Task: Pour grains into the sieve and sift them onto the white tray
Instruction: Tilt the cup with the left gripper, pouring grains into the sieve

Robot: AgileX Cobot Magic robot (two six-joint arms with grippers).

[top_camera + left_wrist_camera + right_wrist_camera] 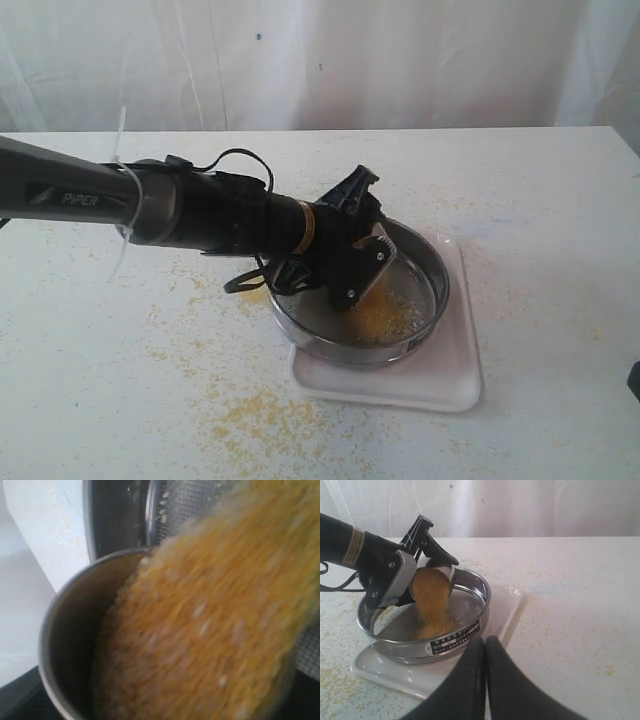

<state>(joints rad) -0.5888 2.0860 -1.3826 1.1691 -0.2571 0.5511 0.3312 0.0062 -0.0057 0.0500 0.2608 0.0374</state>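
Observation:
My left gripper (362,252) is shut on a small steel cup (438,573) and holds it tipped over the sieve (432,268). Yellow grains (431,602) stream from the cup onto a heap (383,320) on the mesh. In the left wrist view the cup's rim (62,630) and the blurred sliding grains (210,620) fill the frame, with the sieve's mesh (200,500) beyond. The sieve stands on the white tray (455,372). My right gripper (485,644) is shut on nothing, well above the table far to the right of the tray.
Spilled grains (262,412) lie scattered on the white table in front of and left of the tray. The left arm's black cable (246,282) loops beside the sieve. A white curtain (400,60) closes off the back.

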